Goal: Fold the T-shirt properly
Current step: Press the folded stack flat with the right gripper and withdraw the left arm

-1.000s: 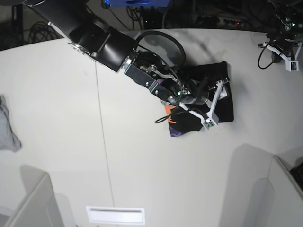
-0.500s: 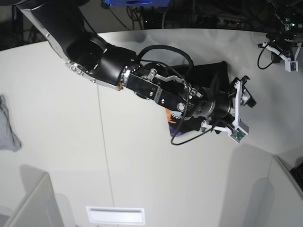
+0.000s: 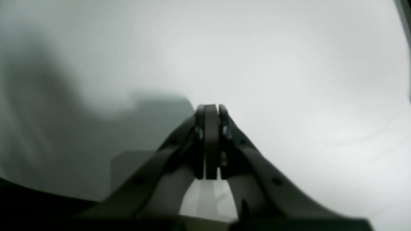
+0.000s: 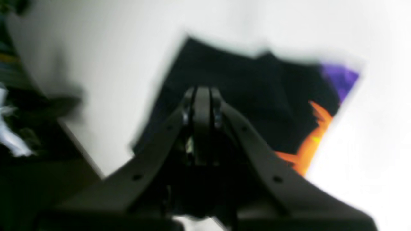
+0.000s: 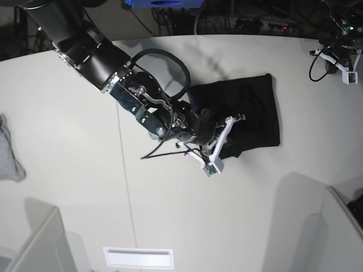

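Right wrist view had the right claw (image 4: 201, 96) pressed together with nothing between the tips, hanging over the black T-shirt (image 4: 257, 96). In base view that claw (image 5: 218, 141) sat at the shirt's near-left edge, arm reaching in from the upper left. T-shirt (image 5: 249, 110) lay as a compact folded block on the white table (image 5: 68, 170), right of centre; orange and purple print peeked out at one edge in the wrist view, blurred. Left claw (image 3: 212, 110) was also pressed together and empty, parked at the far right table corner (image 5: 347, 71), well apart from the shirt. Judgement: fold looked near done. For a clean finish, use the closed tips to flatten and square the edges, tuck the exposed print corner, press down without dragging layers. Grey cloth (image 5: 10, 153) at the left edge was irrelevant.
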### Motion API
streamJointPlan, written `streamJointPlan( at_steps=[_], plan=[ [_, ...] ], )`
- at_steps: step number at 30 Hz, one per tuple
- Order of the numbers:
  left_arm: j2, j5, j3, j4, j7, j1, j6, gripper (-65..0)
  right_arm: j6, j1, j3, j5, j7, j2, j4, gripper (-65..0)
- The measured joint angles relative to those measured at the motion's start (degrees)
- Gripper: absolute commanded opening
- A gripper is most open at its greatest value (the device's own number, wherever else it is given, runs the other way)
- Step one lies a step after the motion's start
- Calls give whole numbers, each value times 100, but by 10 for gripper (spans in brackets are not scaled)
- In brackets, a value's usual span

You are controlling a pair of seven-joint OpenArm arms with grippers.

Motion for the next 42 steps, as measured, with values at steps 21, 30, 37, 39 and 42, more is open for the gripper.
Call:
streamJointPlan(
  at_steps=[21, 30, 37, 39, 42],
  plan=[
    [26, -28, -114, 249, -7, 50, -2, -650, 13, 833, -1049, -131, 691, -1137, -1934, -650],
    [26, -9, -184, 249, 0, 48, 0, -650, 284, 949, -1062, -186, 988, -1126, -669, -650],
    [22, -7, -168, 249, 9, 66, 0, -650, -46, 841, -417, -223, -92, -970, -315, -650],
    [28, -4, -157, 264, 11, 66, -2, -650, -70, 745, -352, -243, -105, -737, -334, -650],
    [157, -4, -175, 640, 11, 96, 2, -650, -66, 564, -348, -214, -114, -527, -332, -650]
  ],
)
